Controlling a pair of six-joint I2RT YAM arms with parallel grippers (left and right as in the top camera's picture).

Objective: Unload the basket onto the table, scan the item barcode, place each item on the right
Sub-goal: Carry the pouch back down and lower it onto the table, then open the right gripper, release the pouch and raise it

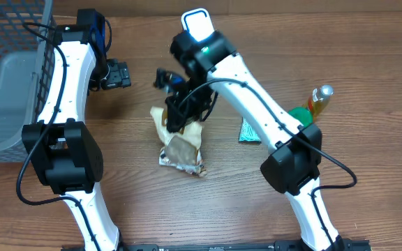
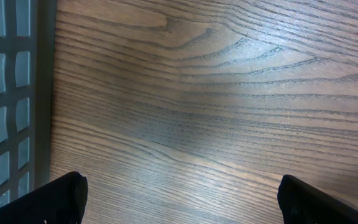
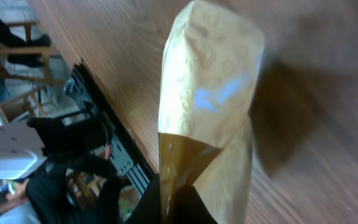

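1. I have bare table (image 1: 368, 42) around the left gripper (image 1: 117, 73), jaws spread wide, just beside the basket (image 1: 12, 84) at the left edge.
2. The right gripper (image 1: 180, 115) clamps the pouch (image 1: 182, 150) mid-table; its print is too blurred to read.
3. I count 1 pouch, 1 bottle (image 1: 319, 101), 1 teal packet (image 1: 248, 132).

Bare table (image 2: 229, 93) before left tool (image 2: 182, 199); basket (image 2: 11, 93) seemingly close beside.

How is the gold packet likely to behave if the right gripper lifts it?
Probably floppy: the packet is creased film, pinched at one edge by the right gripper, so it may sag or swing. Likely light, being thin and flattened. Its glossy surface could slip in the pinch.
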